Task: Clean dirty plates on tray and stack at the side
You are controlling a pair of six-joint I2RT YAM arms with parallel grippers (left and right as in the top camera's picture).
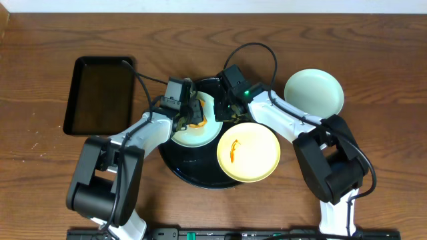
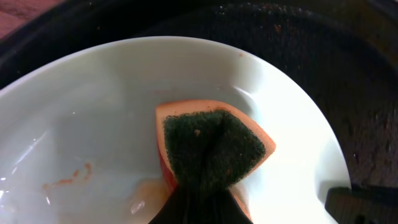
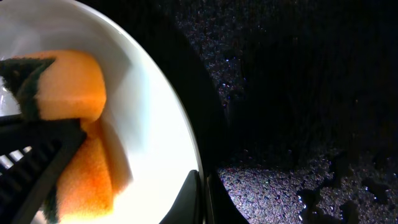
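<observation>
Noted mint plate (image 1: 199, 137) seated in black tray (image 1: 190, 175): rigid, glazed, sauce-slick, probably chippable, best held by rim, as with right gripper (image 3: 200, 200) seemingly nipped there; left gripper (image 1: 193, 114) clenched on soft sponge (image 2: 214, 149).

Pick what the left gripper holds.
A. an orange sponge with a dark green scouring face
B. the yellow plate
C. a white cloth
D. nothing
A: the left gripper pinches an orange, green-faced sponge pressed into the pale plate on the round tray.
</observation>
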